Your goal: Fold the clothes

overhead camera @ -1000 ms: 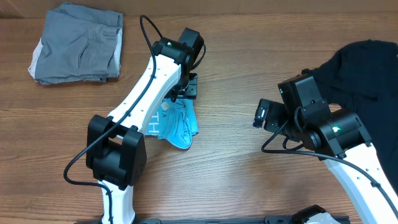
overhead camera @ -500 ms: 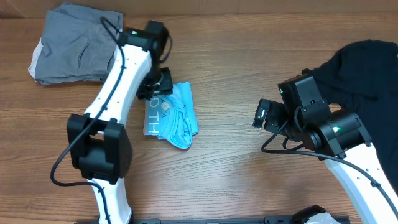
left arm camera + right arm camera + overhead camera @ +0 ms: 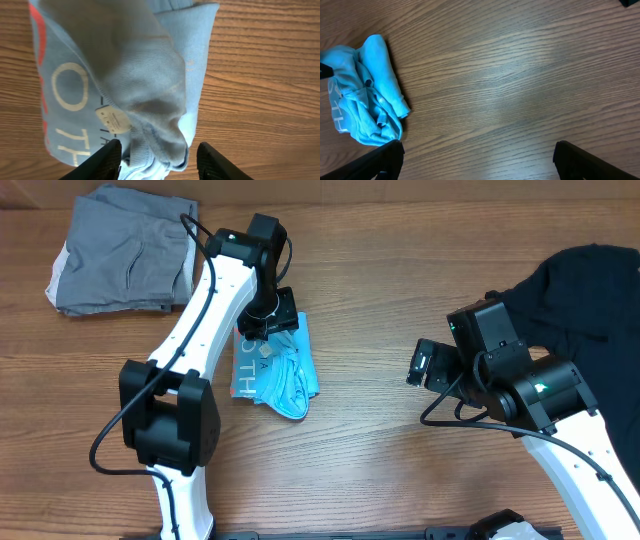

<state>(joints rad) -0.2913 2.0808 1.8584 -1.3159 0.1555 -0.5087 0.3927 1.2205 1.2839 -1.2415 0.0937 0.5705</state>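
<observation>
The light blue T-shirt (image 3: 278, 372) lies bunched and partly folded on the wooden table, its white lettering showing along the left side. In the left wrist view the T-shirt (image 3: 125, 75) fills most of the frame. My left gripper (image 3: 272, 322) hovers over its far end, and its part-open fingers (image 3: 159, 161) are well above the cloth. My right gripper (image 3: 420, 365) is open and empty (image 3: 480, 162) over bare wood, well right of the blue T-shirt (image 3: 365, 95). The black T-shirt (image 3: 585, 285) lies spread at the far right, behind the right arm.
A folded grey garment (image 3: 125, 248) lies at the table's far left corner. The left arm (image 3: 200, 340) stretches diagonally across the left half of the table. The right arm's base (image 3: 560, 420) stands at the front right.
The left arm swung left and then a little back right, staying over the blue T-shirt's far end. The shirt, partly hidden under the arm a second ago, is now less covered. The right arm has not moved.
</observation>
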